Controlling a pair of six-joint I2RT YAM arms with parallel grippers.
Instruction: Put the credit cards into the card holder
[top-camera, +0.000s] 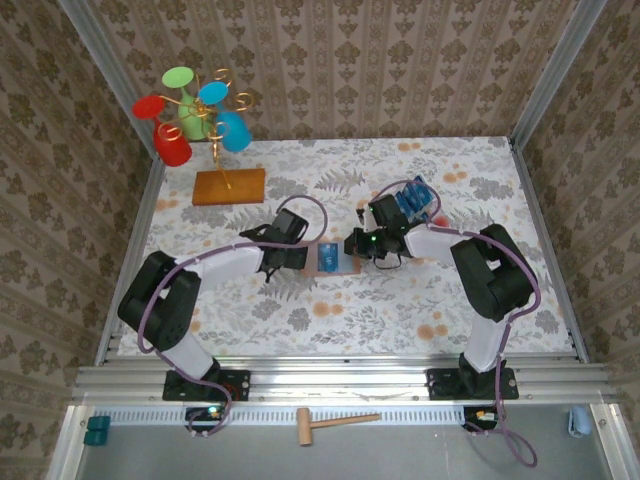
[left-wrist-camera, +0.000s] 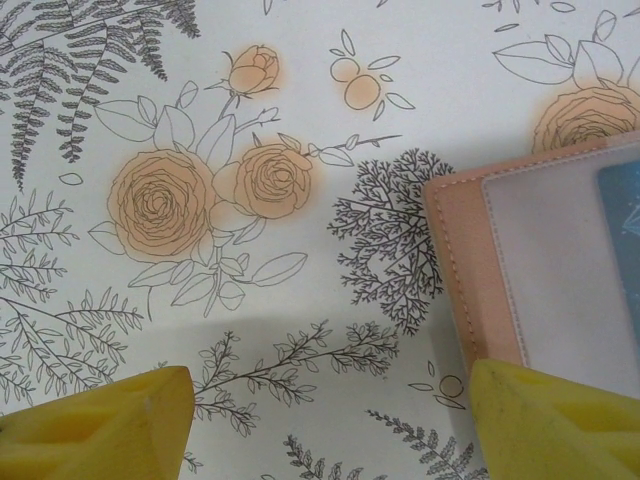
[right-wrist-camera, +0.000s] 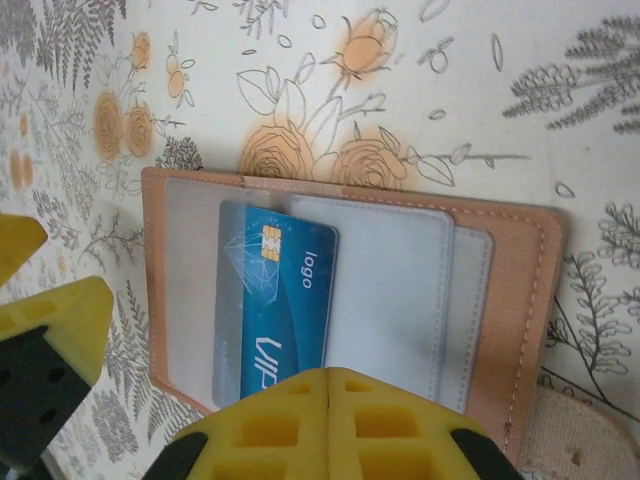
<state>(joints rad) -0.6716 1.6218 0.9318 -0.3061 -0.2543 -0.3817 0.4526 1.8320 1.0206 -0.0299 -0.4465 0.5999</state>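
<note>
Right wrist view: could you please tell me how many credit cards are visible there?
1. The card lies in the open holder, partly under its clear pocket, its lower end hidden by the right gripper; others may sit unseen inside the grey pockets.

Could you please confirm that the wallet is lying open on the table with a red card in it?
Not quite. The card is blue, not red, as the right wrist view shows. The rest stands: the wallet is lying open on the table with that card in it.
</note>
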